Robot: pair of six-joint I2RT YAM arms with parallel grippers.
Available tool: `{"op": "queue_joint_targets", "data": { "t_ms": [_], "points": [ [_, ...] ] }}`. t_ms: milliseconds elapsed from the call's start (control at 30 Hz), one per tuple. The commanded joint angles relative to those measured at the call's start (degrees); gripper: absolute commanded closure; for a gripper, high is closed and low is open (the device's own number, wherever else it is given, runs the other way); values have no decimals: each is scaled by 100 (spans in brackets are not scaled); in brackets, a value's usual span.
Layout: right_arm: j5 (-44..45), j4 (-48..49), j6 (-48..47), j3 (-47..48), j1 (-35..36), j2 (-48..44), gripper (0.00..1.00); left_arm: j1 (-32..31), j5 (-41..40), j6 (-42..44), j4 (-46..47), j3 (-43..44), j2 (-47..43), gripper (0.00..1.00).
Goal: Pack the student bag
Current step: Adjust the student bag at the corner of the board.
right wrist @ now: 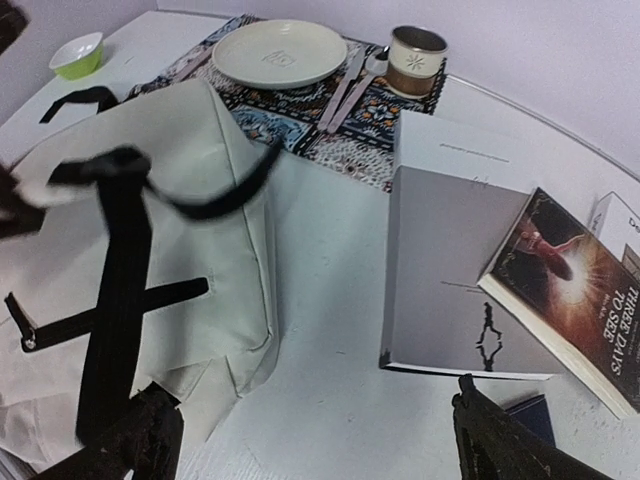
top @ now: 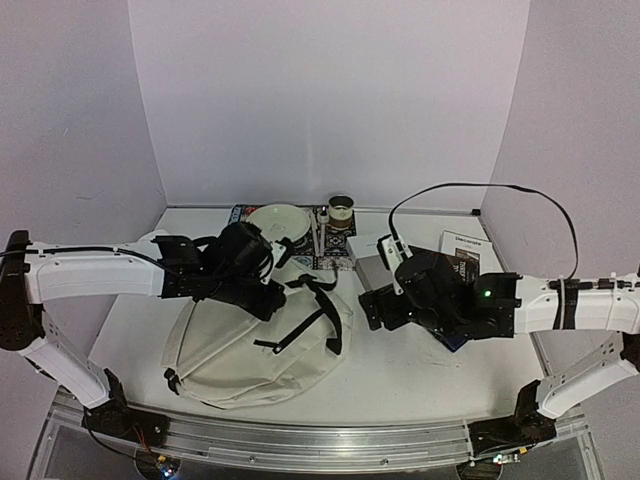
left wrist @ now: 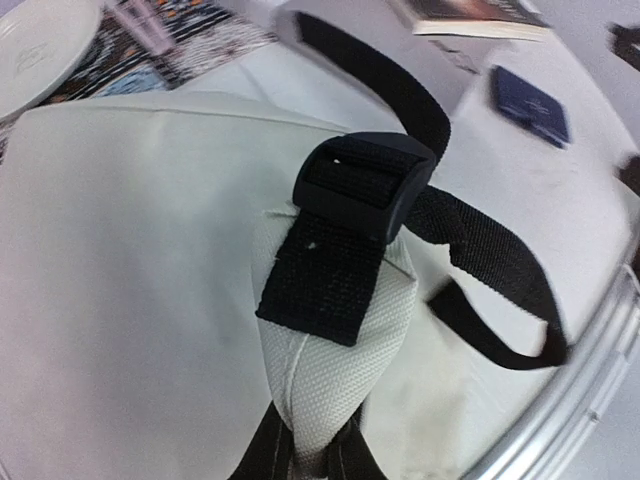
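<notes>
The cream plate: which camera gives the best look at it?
The right wrist view: the whole plate sits unobstructed on the patterned mat. The top view shows it small, partly behind the left arm; the left wrist view catches only a cropped edge.

A cream plate (right wrist: 280, 53) sits on a patterned placemat (right wrist: 300, 125) at the far side of the desk (right wrist: 340, 400). Cutlery (right wrist: 350, 85) lies just beside the plate, with a banded cup (right wrist: 416, 60) next to it. A small green bowl (right wrist: 77, 54) stands apart. A paperback (right wrist: 575, 290) touches a flat grey book (right wrist: 450, 260).
</notes>
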Motion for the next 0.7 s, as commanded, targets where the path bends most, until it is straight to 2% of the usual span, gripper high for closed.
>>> {"op": "queue_joint_targets", "data": {
  "t_ms": [0, 100, 200, 333, 500, 567, 667],
  "points": [
    [504, -15, -200, -28, -130, -467, 5, -643, 1021, 282, 157, 287, -253, 88],
    [546, -42, -321, 28, -165, -615, 5, -1207, 1511, 496, 333, 210, -133, 79],
    [425, -69, -400, 108, -176, -624, 5, -1660, 1726, 672, 402, 175, 82, 64],
    [-206, -105, -504, 265, -175, -459, 6, -1815, 1728, 673, 413, 87, 199, 50],
    [-943, -137, -636, 445, -177, -66, 10, -1878, 1705, 567, 574, -162, -156, 37],
    [-1212, -139, -730, 560, -177, 119, 11, -1879, 1570, 481, 643, -336, -387, 34],
    [-1751, -193, -881, 861, -171, 544, 16, -1867, 685, 39, 582, -618, -692, 32]
  ]
}}
